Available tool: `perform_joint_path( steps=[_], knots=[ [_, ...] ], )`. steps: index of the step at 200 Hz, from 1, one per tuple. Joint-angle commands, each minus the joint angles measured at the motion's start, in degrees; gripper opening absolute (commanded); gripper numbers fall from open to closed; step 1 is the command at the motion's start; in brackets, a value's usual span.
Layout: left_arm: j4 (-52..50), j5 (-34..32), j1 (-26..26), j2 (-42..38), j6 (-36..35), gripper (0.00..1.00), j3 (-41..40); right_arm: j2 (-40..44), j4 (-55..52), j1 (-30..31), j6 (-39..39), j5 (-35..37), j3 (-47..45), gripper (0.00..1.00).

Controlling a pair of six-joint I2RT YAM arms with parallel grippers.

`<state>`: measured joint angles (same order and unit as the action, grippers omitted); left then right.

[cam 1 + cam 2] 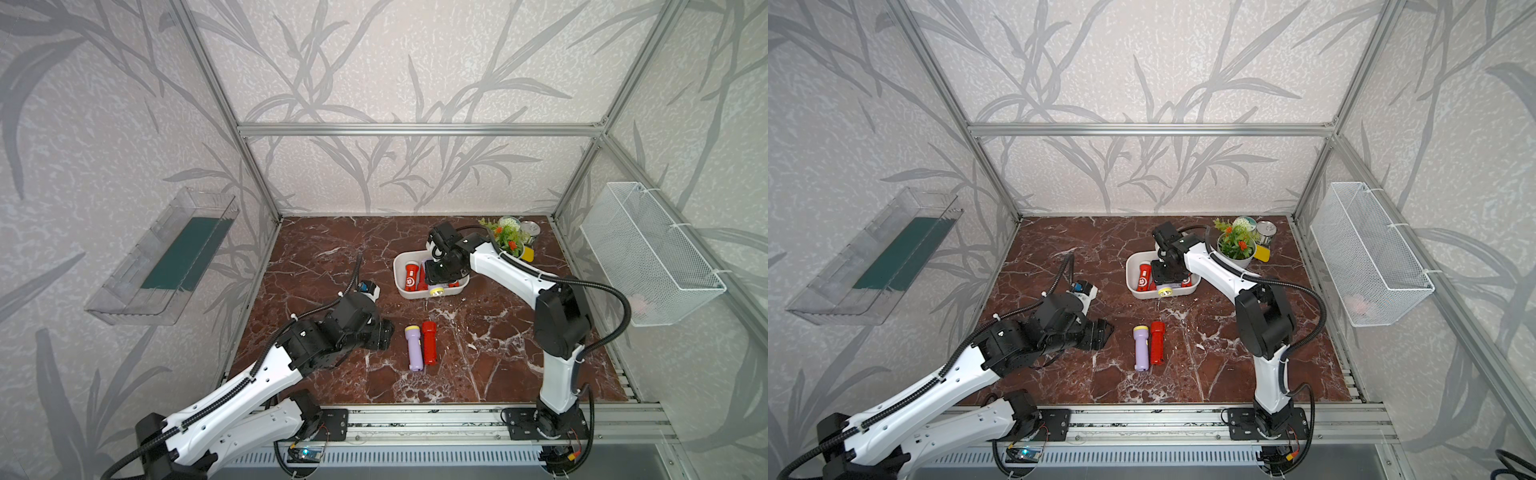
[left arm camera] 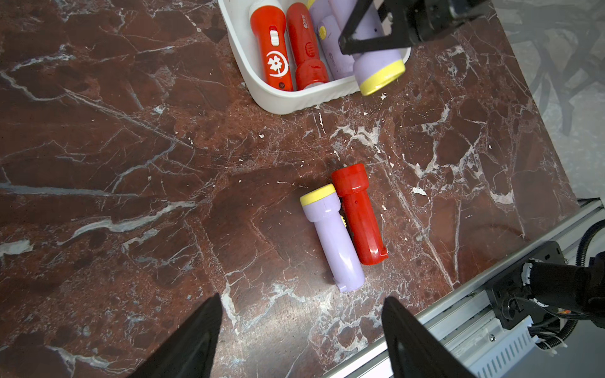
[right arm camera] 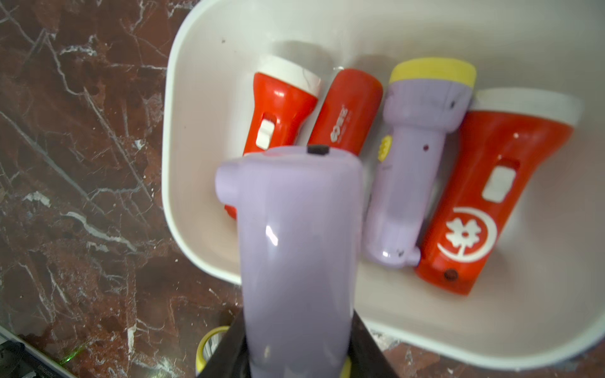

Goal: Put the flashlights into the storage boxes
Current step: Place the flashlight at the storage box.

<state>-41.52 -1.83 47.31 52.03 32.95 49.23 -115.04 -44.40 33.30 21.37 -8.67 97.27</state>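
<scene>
The right gripper [image 3: 294, 351] clamps a lilac flashlight [image 3: 299, 248] near its yellow head ring, and the flashlight's tail reaches over the rim of the white tub [image 3: 183, 108]. Four more lie side by side inside: a white-ringed red flashlight [image 3: 280, 108], a plain red flashlight [image 3: 343, 111] with white lettering, a second lilac flashlight [image 3: 412, 170] and an emblem red flashlight [image 3: 484, 203] bearing a white flower. The marble tabletop [image 3: 82, 163] shows beside the tub.
</scene>
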Motion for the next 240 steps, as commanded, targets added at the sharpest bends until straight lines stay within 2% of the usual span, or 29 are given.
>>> perform_joint_path(
  steps=[1, 42, 110, 128, 144, 163, 186, 240],
  knots=[
    [0.85, -0.55, 0.10, 0.84, -0.45, 0.80, -0.05, -3.81, -2.53, -1.53, -1.94, -3.05, 5.82, 0.40],
    [1.18, -1.38, -0.20, 3.17, -0.87, 0.80, 1.12, -11.09, -4.49, -4.51, -2.69, -4.87, 13.06, 0.40],
    [2.49, -0.47, -0.68, 8.42, -1.92, 0.80, 4.15, -13.78, -2.27, -6.71, -2.91, -6.61, 11.63, 0.41],
    [2.61, -0.13, -0.76, 9.44, -2.01, 0.80, 4.39, -14.19, -2.09, -6.80, -2.91, -6.71, 11.67, 0.45],
    [2.68, 0.07, -0.82, 9.78, -1.91, 0.80, 4.46, -13.88, -1.94, -6.76, -3.17, -6.83, 11.47, 0.54],
    [2.98, 0.17, -0.77, 9.76, -1.73, 0.80, 4.23, -12.23, -1.16, -6.76, -3.17, -6.82, 10.44, 0.59],
    [3.71, -0.18, -0.82, 9.84, -1.22, 0.80, 3.62, -8.57, -1.40, -6.76, -3.43, -6.39, 8.99, 0.59],
    [7.39, 0.77, -0.82, 11.65, 1.00, 0.80, 0.43, 8.50, 0.02, -6.76, -3.64, -5.55, -3.15, 0.61]
  ],
)
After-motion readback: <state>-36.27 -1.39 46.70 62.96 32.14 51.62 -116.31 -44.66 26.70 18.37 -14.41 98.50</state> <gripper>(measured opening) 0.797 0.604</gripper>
